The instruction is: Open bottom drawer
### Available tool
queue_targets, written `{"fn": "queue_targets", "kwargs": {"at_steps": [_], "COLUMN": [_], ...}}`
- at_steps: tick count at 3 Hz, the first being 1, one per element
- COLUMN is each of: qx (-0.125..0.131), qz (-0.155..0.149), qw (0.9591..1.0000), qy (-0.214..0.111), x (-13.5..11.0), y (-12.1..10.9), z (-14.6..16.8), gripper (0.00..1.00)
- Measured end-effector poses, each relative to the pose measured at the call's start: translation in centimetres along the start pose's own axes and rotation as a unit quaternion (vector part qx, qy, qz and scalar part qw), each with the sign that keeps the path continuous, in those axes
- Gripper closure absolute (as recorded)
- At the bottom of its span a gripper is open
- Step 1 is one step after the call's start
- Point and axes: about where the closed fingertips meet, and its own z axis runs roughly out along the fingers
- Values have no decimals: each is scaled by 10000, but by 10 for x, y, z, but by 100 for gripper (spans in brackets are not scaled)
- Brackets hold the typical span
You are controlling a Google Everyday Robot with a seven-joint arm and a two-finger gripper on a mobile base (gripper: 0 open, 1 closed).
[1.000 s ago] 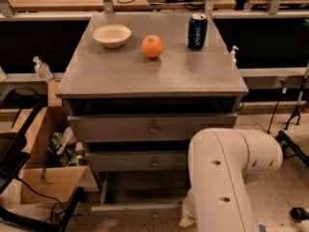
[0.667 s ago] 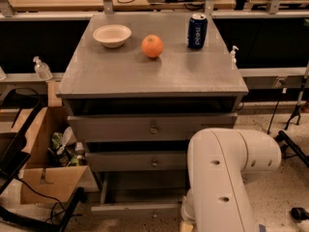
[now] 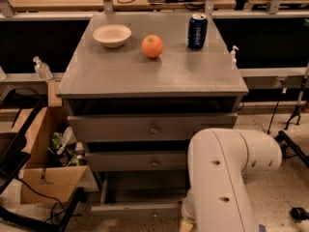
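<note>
The grey cabinet [image 3: 145,76] has three drawers. The bottom drawer [image 3: 135,208] shows as a slim grey front strip low in the view, standing forward of the two drawers above, with its inside [image 3: 145,190] showing behind it. Its small round knob [image 3: 154,215] sits near the bottom edge. My white arm [image 3: 227,178] reaches down in front of the cabinet's lower right. The gripper [image 3: 185,224] is at the arm's end by the drawer front's right part, at the bottom edge of the view and almost wholly hidden by the arm.
On the cabinet top stand a white bowl [image 3: 112,35], an orange [image 3: 152,46] and a blue can [image 3: 197,31]. The top drawer [image 3: 153,128] and middle drawer [image 3: 140,162] stick out slightly. A cardboard box [image 3: 46,178] and cables lie at the left. A tripod leg [image 3: 294,112] stands at the right.
</note>
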Motion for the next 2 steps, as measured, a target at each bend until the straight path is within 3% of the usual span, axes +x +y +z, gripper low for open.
{"fn": "queue_targets", "kwargs": {"at_steps": [2], "qx": [-368], "qz": [179], "qw": [9988], "qy": [278], "x": [7], "y": [20], "z": [-4], "gripper": [65]}}
